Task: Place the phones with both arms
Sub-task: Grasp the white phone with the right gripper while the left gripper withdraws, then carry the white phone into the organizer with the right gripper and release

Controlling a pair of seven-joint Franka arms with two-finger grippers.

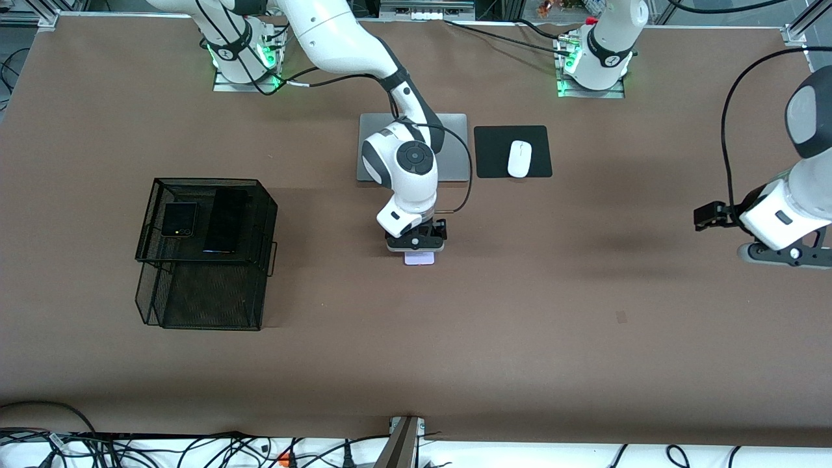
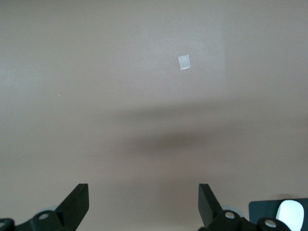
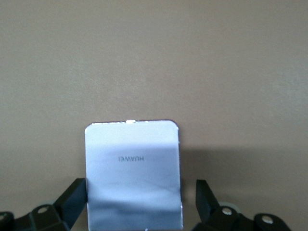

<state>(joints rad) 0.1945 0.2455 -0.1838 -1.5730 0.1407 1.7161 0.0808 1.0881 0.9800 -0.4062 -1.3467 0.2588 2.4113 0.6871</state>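
The right gripper [image 3: 139, 204] hangs spread over the pale lilac-white phone [image 3: 133, 173] — fingers either side, apart from it. The left gripper [image 2: 143, 202] waits spread above bare counter [image 1: 520, 312].

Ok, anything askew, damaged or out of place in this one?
Nothing stands out. Two black phones lie flat on the mesh basket, and the lilac-white phone lies square on the table between the open right gripper's fingers.
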